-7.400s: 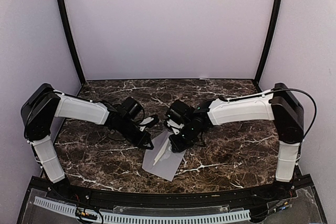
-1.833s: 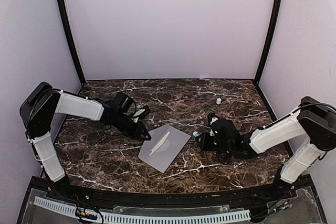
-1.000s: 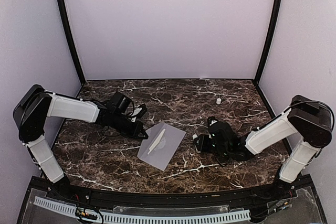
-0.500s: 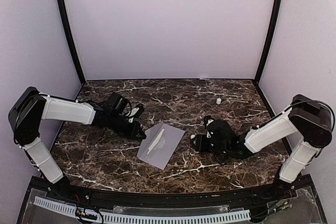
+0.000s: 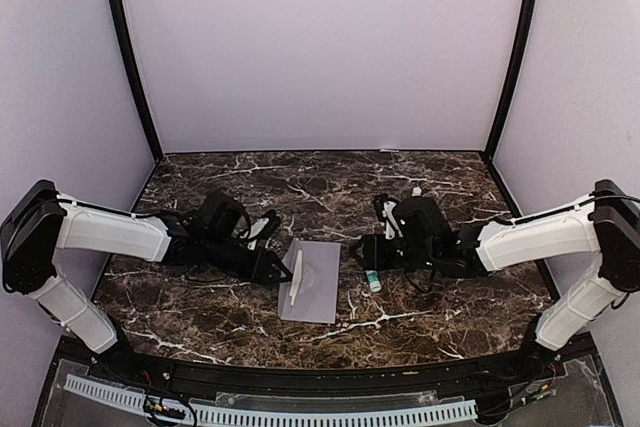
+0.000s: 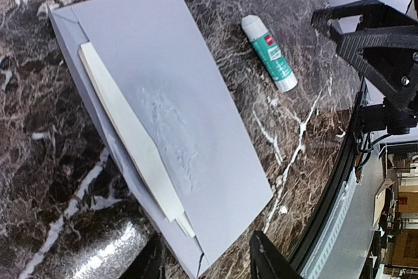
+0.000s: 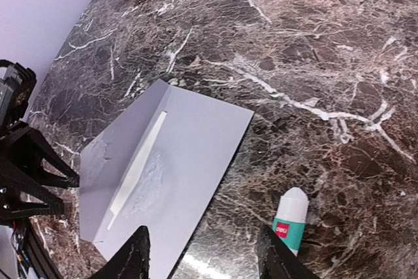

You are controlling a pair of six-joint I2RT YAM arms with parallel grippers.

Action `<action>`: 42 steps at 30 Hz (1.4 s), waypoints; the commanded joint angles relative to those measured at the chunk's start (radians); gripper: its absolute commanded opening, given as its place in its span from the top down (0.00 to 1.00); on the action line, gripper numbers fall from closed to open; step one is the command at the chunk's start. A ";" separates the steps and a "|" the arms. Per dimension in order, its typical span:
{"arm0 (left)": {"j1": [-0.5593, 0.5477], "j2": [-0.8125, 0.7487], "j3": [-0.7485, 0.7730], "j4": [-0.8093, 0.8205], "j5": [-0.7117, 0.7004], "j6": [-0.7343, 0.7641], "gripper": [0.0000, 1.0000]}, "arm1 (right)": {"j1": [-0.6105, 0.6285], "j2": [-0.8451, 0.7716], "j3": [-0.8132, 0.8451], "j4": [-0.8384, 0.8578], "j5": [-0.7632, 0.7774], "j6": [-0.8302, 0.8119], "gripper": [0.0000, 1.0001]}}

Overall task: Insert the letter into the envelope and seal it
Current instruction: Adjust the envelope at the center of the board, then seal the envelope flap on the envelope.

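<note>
At the wrists, left end effector (image 6: 208,247) and right end effector (image 7: 204,233) gape; overhead unclear.

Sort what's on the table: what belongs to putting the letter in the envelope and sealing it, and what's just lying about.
For the job: envelope; letter, a strip of it showing at the envelope's flap; glue stick, likely for sealing.
Lying about: small white piece far back on the right, too small to identify.
</note>
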 commanded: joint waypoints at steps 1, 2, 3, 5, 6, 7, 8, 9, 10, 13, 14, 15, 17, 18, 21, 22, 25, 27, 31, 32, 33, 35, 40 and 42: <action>-0.001 -0.031 -0.002 0.074 -0.002 -0.026 0.57 | 0.003 0.019 0.061 -0.038 -0.102 -0.020 0.51; -0.002 -0.024 0.001 0.078 0.001 -0.028 0.57 | 0.009 0.031 0.075 -0.033 -0.136 -0.016 0.54; -0.003 -0.019 0.001 0.088 0.003 -0.034 0.57 | 0.015 0.045 0.089 -0.028 -0.156 -0.016 0.57; -0.006 -0.004 0.002 0.103 0.010 -0.041 0.57 | 0.029 0.078 0.114 -0.018 -0.189 -0.013 0.62; -0.008 0.007 0.002 0.111 0.011 -0.041 0.57 | 0.034 0.094 0.127 -0.015 -0.203 -0.012 0.64; -0.009 0.013 0.001 0.117 0.015 -0.046 0.57 | 0.042 0.116 0.139 -0.012 -0.216 -0.011 0.66; -0.011 0.022 0.000 0.132 0.017 -0.049 0.57 | 0.047 0.132 0.148 -0.008 -0.229 -0.010 0.68; -0.012 0.027 -0.001 0.138 0.022 -0.056 0.57 | 0.048 0.147 0.157 -0.001 -0.244 -0.007 0.71; -0.015 0.027 -0.001 0.147 0.022 -0.058 0.57 | 0.050 0.159 0.162 0.006 -0.255 0.000 0.73; -0.018 -0.012 0.008 0.136 -0.013 -0.051 0.57 | 0.056 0.183 0.167 0.030 -0.278 0.016 0.75; -0.019 -0.023 0.010 0.118 -0.025 -0.050 0.57 | 0.057 0.191 0.170 0.036 -0.287 0.018 0.76; -0.019 -0.047 0.014 0.104 -0.054 -0.047 0.56 | 0.058 0.200 0.174 0.042 -0.295 0.020 0.76; -0.018 -0.081 0.009 0.068 -0.099 -0.054 0.54 | 0.059 0.223 0.185 0.048 -0.312 0.019 0.76; -0.016 -0.091 0.002 0.057 -0.111 -0.066 0.52 | 0.061 0.235 0.191 0.048 -0.319 0.019 0.77; 0.004 -0.144 -0.054 0.056 -0.149 -0.096 0.50 | 0.064 0.267 0.203 0.052 -0.335 0.022 0.79; 0.023 -0.155 -0.067 0.062 -0.152 -0.113 0.50 | 0.065 0.275 0.204 0.054 -0.337 0.021 0.79; 0.073 -0.203 -0.141 0.097 -0.140 -0.148 0.50 | 0.065 0.298 0.210 0.050 -0.342 0.020 0.81; 0.107 -0.221 -0.180 0.126 -0.133 -0.170 0.52 | 0.065 0.312 0.212 0.047 -0.342 0.021 0.82; 0.144 -0.206 -0.225 0.175 -0.113 -0.184 0.65 | 0.064 0.334 0.216 0.047 -0.347 0.026 0.83; 0.146 -0.186 -0.228 0.182 -0.104 -0.187 0.66 | 0.065 0.337 0.216 0.047 -0.347 0.029 0.83; 0.148 -0.175 -0.230 0.195 -0.100 -0.186 0.67 | 0.064 0.339 0.217 0.048 -0.347 0.030 0.84; 0.150 -0.140 -0.231 0.212 -0.093 -0.186 0.70 | 0.065 0.341 0.218 0.047 -0.347 0.032 0.84; 0.152 -0.064 -0.211 0.232 -0.075 -0.172 0.77 | 0.065 0.341 0.213 0.047 -0.340 0.035 0.84; 0.151 -0.037 -0.196 0.232 -0.060 -0.163 0.79 | 0.065 0.343 0.212 0.050 -0.341 0.036 0.84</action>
